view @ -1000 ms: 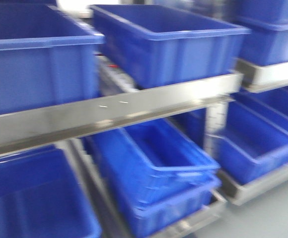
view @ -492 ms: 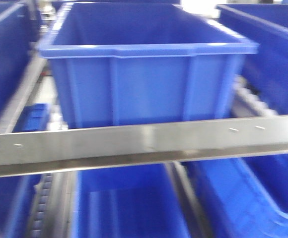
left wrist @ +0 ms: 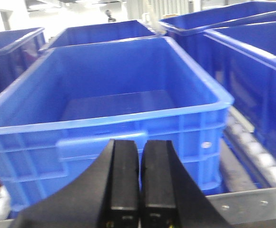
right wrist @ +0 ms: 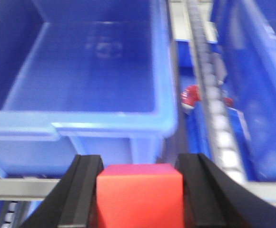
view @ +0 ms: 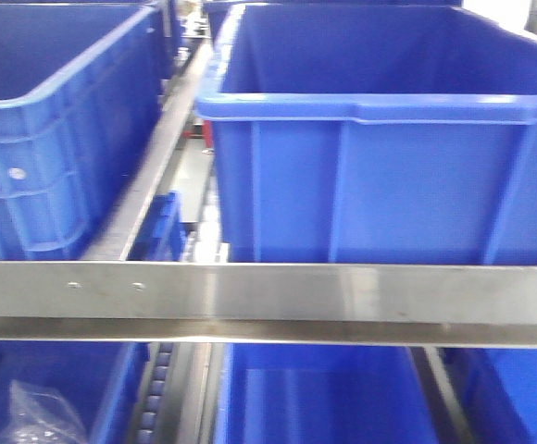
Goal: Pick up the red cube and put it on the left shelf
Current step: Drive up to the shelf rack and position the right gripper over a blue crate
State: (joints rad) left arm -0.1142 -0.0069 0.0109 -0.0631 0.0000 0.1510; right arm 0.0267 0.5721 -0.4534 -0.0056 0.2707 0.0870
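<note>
The red cube (right wrist: 139, 199) is clamped between the black fingers of my right gripper (right wrist: 139, 166), which is shut on it. It hangs just in front of the left shelf's steel front rail (right wrist: 14, 187). Behind the rail stands a large empty blue crate (right wrist: 95, 61). My left gripper (left wrist: 140, 142) is shut with nothing between its fingers and faces another empty blue crate (left wrist: 119, 95) above the rail (left wrist: 252, 204). In the front view the rail (view: 268, 294) runs level across the frame below two blue crates (view: 389, 176). No gripper shows there.
A roller track (right wrist: 214, 104) runs between the crates on the right, with a small red and white item (right wrist: 191, 95) lying beside it. More blue crates (view: 324, 398) sit on the tier below. One of them, at the lower left, holds a clear plastic bag (view: 37, 416).
The front view has swung along the shelf. The crate that was centred half a second ago now sits to the right, and the steel rail lies lower and level.
</note>
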